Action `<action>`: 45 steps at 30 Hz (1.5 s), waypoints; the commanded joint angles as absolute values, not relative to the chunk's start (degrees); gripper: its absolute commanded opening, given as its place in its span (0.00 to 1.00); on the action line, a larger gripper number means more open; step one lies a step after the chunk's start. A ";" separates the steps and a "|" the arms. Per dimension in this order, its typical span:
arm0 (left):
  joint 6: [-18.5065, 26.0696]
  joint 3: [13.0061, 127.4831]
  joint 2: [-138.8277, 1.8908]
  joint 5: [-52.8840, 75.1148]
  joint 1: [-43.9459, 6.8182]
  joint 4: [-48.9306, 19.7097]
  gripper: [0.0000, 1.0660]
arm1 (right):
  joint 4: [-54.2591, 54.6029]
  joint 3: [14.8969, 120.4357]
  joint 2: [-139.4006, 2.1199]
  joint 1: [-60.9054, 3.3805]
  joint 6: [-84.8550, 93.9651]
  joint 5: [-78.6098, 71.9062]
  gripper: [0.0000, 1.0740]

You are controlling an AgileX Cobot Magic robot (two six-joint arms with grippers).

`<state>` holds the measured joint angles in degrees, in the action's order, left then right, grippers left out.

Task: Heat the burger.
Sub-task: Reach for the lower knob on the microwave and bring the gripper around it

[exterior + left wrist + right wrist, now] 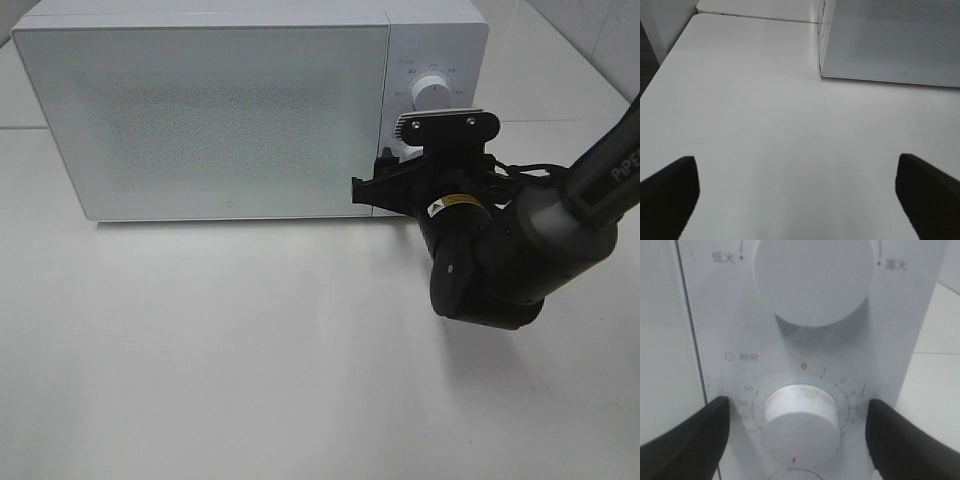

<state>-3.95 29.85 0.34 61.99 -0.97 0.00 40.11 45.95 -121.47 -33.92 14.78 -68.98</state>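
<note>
The burger is out of view; the white microwave [200,110] has its door shut. My right gripper [400,165] is at the control panel, under the upper power knob [433,90]. In the right wrist view the gripper [800,435] is open, with one finger on each side of the white timer knob [800,420] and apart from it. The power knob [812,275] is above it. My left gripper [799,200] is open and empty over the bare white table [765,125]; it does not show in the exterior high view.
The microwave's front left corner [822,70] is ahead of the left gripper. The table's left edge [660,70] drops to a dark floor. The right arm's black body [500,260] hangs over the table in front of the panel.
</note>
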 commanded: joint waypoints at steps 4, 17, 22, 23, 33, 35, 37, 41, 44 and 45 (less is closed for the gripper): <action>-4.07 29.79 1.15 61.31 -0.86 0.00 0.94 | 40.45 47.73 -121.52 -33.17 14.32 -72.25 0.61; -4.07 29.79 1.15 61.31 -0.86 0.00 0.94 | 40.34 47.96 -121.52 -33.17 13.01 -73.40 0.00; -4.07 29.79 1.15 61.31 -0.86 0.00 0.94 | 40.34 47.96 -121.52 -33.17 12.89 -73.85 0.00; -4.07 29.79 1.15 61.31 -0.86 0.00 0.94 | 40.28 47.96 -121.52 -33.17 12.66 -73.97 0.00; -4.07 29.79 1.15 61.31 -0.86 0.00 0.94 | 37.87 47.96 -119.98 -33.17 -6.76 -73.97 0.00; -4.07 29.79 1.15 61.31 -0.86 0.00 0.94 | 36.90 47.96 -119.98 -33.17 -9.97 -74.31 0.00; -4.07 29.79 1.15 61.31 -0.86 0.00 0.94 | 35.18 47.96 -119.92 -33.17 -16.67 -75.34 0.00; -4.07 29.79 1.15 61.31 -0.86 0.00 0.94 | 31.17 47.96 -119.98 -33.17 -37.01 -75.75 0.00; -4.07 29.79 1.15 61.31 -0.86 0.00 0.94 | 29.79 47.96 -119.98 -33.17 -44.63 -75.97 0.00; -4.07 29.79 1.15 61.31 -0.86 0.00 0.94 | 28.53 47.96 -119.98 -33.17 -48.99 -76.60 0.00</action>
<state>-3.95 29.85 0.34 61.99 -0.97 0.00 36.78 45.55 -121.24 -33.69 -40.85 -68.12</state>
